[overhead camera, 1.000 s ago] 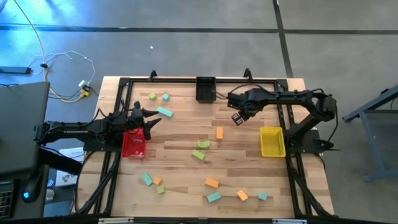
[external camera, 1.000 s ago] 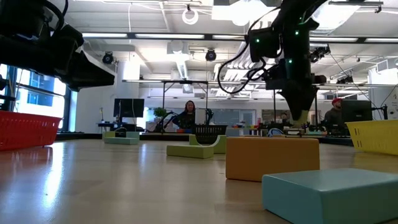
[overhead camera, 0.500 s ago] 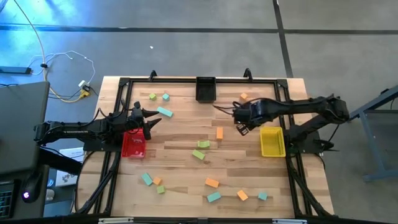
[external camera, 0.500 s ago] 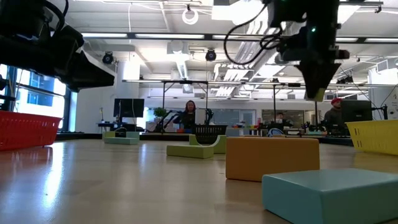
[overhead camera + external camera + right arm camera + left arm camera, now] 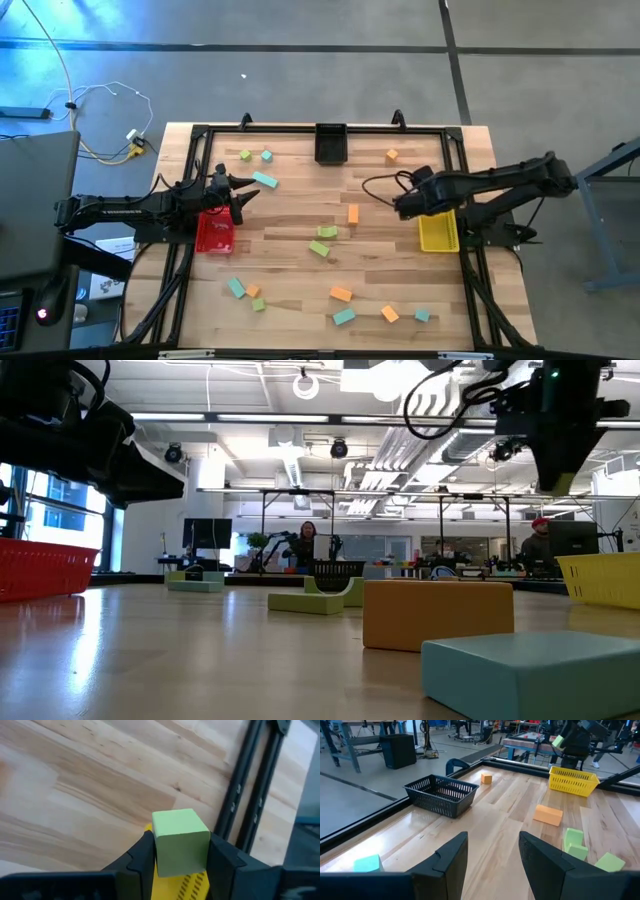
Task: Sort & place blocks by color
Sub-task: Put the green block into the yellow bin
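The right claw is clamping a yellow-green block above the yellow bin; the left claw is hanging apart over bare table just past the red bin.

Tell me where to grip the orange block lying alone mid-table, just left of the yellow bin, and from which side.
Come straight down from above on the orange block and close across its two long faces, the narrow way. It lies flat, lengthwise toward the black basket, with bare wood on both long sides, so the fingers should have room there.
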{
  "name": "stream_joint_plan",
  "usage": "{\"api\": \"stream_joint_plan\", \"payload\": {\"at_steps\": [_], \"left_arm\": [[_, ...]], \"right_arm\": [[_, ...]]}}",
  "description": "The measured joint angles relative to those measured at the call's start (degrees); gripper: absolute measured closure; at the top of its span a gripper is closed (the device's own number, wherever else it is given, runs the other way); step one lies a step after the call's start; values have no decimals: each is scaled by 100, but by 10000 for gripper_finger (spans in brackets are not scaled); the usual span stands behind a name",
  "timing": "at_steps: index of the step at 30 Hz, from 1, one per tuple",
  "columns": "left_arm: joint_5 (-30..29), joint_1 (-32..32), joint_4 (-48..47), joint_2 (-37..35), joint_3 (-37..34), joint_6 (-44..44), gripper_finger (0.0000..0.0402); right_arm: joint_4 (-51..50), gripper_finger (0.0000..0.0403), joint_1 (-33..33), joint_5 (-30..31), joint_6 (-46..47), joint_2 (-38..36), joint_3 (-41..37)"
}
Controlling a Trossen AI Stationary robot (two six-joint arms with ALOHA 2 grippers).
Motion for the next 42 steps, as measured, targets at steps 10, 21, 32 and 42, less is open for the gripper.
{"api": "stream_joint_plan", "payload": {"at_steps": [10, 21, 32, 42], "left_arm": [[0, 0, 0, 0, 1, 2, 236], [0, 0, 0, 0, 1, 2, 236], [0, 0, 0, 0, 0, 2, 236], [2, 0, -2, 0, 0, 2, 236]], "right_arm": [[-169, 288, 622, -597, 1269, 16, -605], [570, 288, 1085, -1551, 1863, 15, -1330], [2166, 288, 1104, -2128, 1867, 15, -2185], [2227, 218, 1103, -2062, 1871, 17, -2246]]}}
